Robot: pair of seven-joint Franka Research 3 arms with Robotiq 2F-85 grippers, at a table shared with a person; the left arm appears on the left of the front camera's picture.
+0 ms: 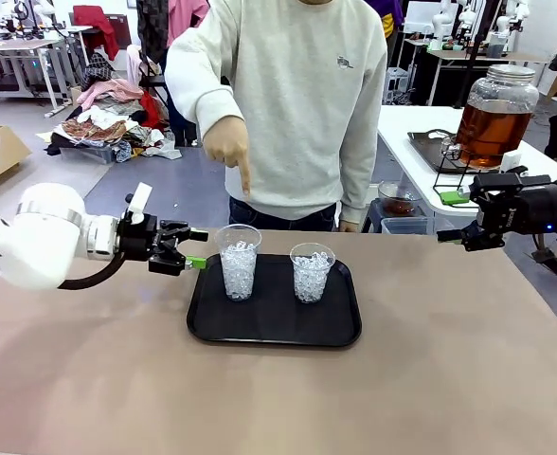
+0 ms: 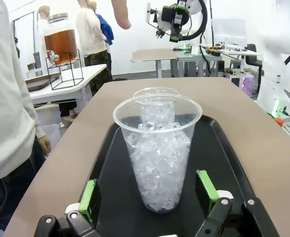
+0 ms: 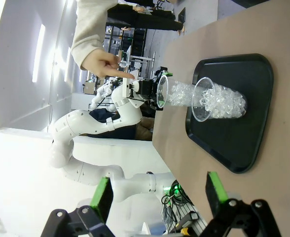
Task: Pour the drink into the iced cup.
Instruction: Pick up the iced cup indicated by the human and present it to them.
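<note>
Left gripper [image 2: 147,192]: jaws at full spread, nothing held, green pads [image 2: 89,197] levelled at the left iced cup [image 2: 157,148], just beside it, no contact. Right iced cup [image 1: 312,275] near it, both upright on black tray [image 1: 260,327], mid-table [image 1: 260,408]. Person's hand [image 1: 229,147] above the left cup, forefinger pointing down. Drink [image 1: 492,128]: amber, in lidded glass jar [image 1: 506,95] on wire stand [image 1: 454,180], side table [image 1: 392,123] far right, well apart from cups. Right gripper [image 3: 158,196]: wide open, empty, raised over the table's right edge.

Grey floor [image 1: 155,190], heaped clothes [image 1: 108,128] far left — white side table [image 1: 392,121] at right
</note>
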